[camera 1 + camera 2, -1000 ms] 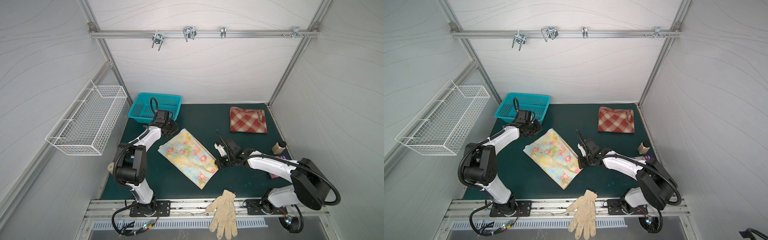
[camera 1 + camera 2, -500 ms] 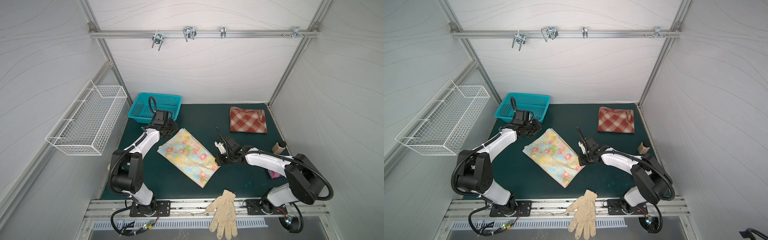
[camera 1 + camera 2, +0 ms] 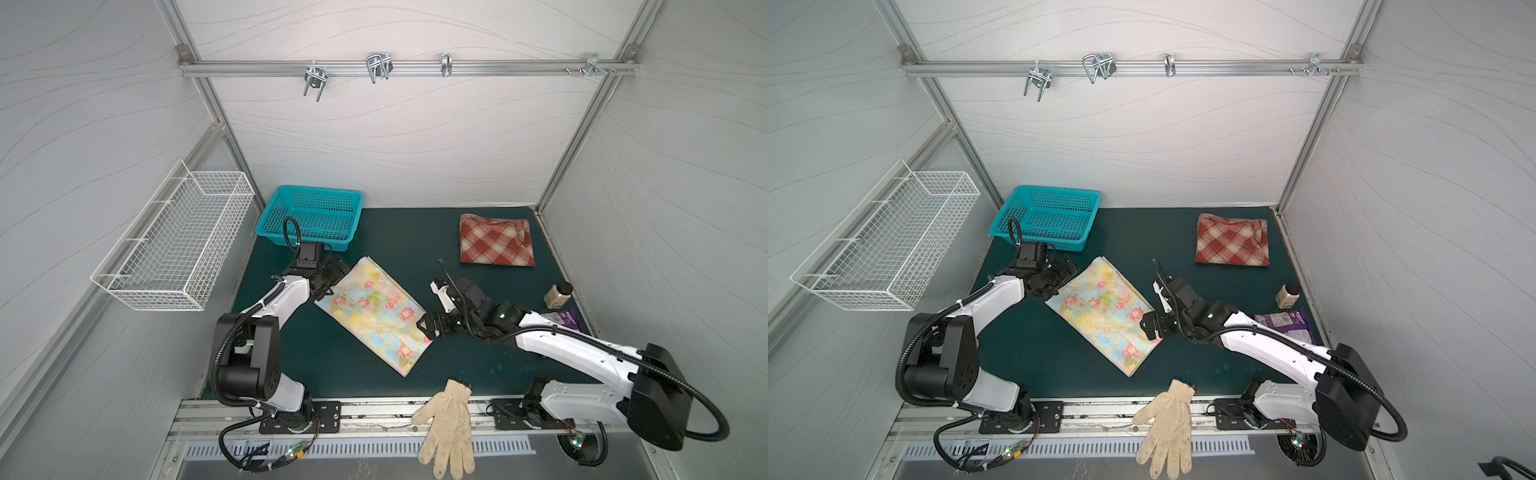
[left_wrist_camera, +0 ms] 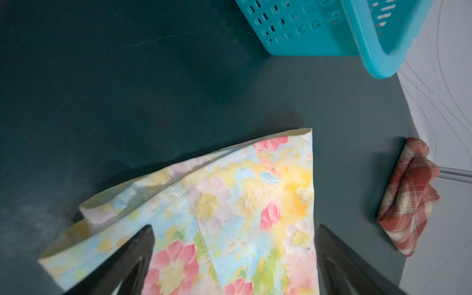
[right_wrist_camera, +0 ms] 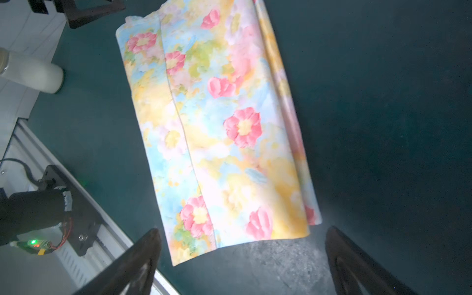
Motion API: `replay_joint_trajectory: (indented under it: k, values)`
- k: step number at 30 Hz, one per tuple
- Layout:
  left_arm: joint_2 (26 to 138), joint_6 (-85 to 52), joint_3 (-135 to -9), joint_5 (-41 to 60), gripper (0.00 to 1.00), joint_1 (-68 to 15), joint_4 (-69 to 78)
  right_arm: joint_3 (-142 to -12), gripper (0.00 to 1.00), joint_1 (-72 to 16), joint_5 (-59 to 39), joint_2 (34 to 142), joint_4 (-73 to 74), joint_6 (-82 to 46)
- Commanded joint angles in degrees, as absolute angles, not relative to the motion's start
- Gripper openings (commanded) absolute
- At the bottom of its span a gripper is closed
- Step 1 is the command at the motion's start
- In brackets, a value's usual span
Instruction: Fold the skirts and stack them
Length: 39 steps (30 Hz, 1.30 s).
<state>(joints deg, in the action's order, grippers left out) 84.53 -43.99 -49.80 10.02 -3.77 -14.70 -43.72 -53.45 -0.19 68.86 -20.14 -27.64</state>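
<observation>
Thin pastel yellow-blue floral skirt (image 3: 372, 309): folded flat, mid dark green desk (image 3: 395, 232)
Thick rust-red plaid skirt (image 3: 494, 245): folded, far right
Left end effector (image 3: 328, 276): you have it wide, empty, at floral skirt's far-left edge
Right end effector (image 3: 430, 328): wide, empty, at its right corner

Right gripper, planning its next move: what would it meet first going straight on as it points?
Probably the floral skirt: its near edge lies just ahead of the right gripper, jaws open; height unclear.
</observation>
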Motion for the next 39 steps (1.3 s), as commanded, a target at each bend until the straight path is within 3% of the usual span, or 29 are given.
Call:
replay_joint_trajectory:
  k: [1,12,21,30,39]
  values:
    - [82.2,-45.0,-48.3,9.0,0.99,-3.5,-11.9,-41.8,0.99,-57.1,1.8,70.0,-20.3,-31.8]
    - [85.1,-45.8,-44.4,5.0,0.99,1.7,-6.0,-35.7,0.99,-62.3,2.6,74.0,-12.8,-39.4]
    - [92.9,-46.4,-45.7,8.2,0.99,2.0,-1.3,-37.0,0.99,-62.1,2.5,80.8,-9.5,-40.5]
    - [92.5,-48.0,-37.3,11.0,0.99,1.8,6.1,-37.8,0.99,-55.6,-0.9,83.6,-7.0,-38.5]
    - [83.8,-48.9,-28.4,12.7,0.99,1.5,7.8,-43.7,0.99,-47.2,-4.9,88.9,-8.7,-32.5]
